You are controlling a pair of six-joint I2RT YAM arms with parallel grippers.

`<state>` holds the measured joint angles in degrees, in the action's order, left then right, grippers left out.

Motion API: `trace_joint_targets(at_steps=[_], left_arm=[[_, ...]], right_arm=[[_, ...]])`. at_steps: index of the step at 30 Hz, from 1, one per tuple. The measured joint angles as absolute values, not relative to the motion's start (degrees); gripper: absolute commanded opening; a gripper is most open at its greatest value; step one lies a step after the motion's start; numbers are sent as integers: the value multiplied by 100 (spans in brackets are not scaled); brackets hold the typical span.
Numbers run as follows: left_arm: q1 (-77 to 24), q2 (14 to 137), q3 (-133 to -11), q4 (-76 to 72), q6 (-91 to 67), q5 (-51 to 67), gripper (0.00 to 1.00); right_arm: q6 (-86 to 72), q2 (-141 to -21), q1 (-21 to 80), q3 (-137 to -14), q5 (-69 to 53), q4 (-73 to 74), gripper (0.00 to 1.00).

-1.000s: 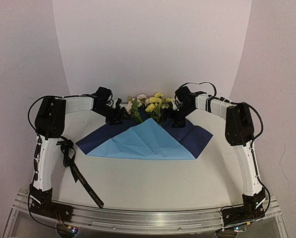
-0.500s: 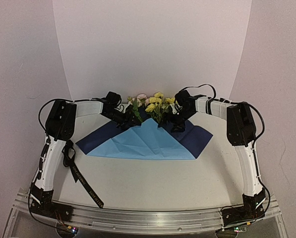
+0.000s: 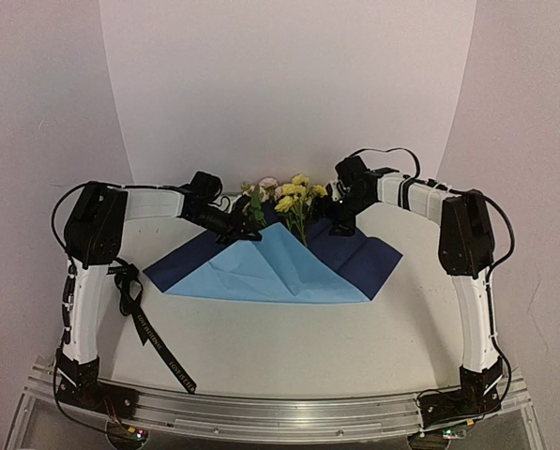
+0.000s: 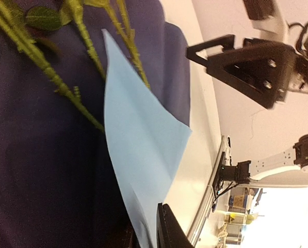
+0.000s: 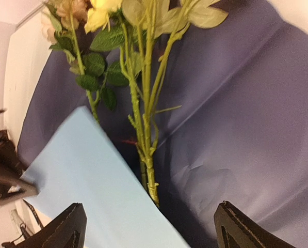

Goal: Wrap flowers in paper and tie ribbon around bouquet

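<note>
The paper (image 3: 364, 258) lies navy face up, with a light blue flap (image 3: 270, 272) folded over its middle. The flowers (image 3: 289, 195) lie at its far corner, their stems (image 5: 143, 119) running down under the flap's tip. My left gripper (image 3: 247, 232) sits at the flap's top left edge, and in the left wrist view its jaws (image 4: 146, 240) are shut on that light blue sheet (image 4: 138, 144). My right gripper (image 3: 340, 225) hovers open over the navy part right of the stems, its fingers (image 5: 74, 227) wide apart astride the stem ends. The ribbon (image 3: 153, 337) lies loose at the left.
The black ribbon trails from beside the left arm (image 3: 92, 272) down to the table's near edge (image 3: 280, 412). The right gripper's black body (image 4: 246, 67) shows in the left wrist view, just across the flowers. A white backdrop (image 3: 289, 94) rises right behind the blooms.
My left gripper has slid right along the paper's back edge and shut on the light blue flap. The right gripper has lifted slightly and stays open.
</note>
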<state>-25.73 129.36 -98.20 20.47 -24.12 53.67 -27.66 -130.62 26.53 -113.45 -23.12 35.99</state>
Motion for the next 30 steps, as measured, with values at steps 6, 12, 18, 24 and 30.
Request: trace_joint_targets(at_steps=[6, 12, 18, 24, 30], left_arm=[[-2981, 11948, -9184, 1909, -1948, 5426, 5], [-3620, 11302, -8217, 1849, -1591, 5319, 3], [-4104, 11071, -7281, 1835, -1409, 5101, 4], [-4249, 10740, -6568, 1813, -1317, 4869, 7], [-4378, 10484, -6400, 1741, -1192, 4646, 7]], right_arm=[[-2849, -12974, 2726, -11345, -1740, 3603, 88], [-2840, -12973, 2980, -11301, -1238, 3674, 93], [-2721, -12973, 3300, -11301, -842, 3830, 98], [-2655, -12973, 3614, -11301, -474, 3950, 98], [-2599, -13013, 3843, -11396, -206, 4145, 98]])
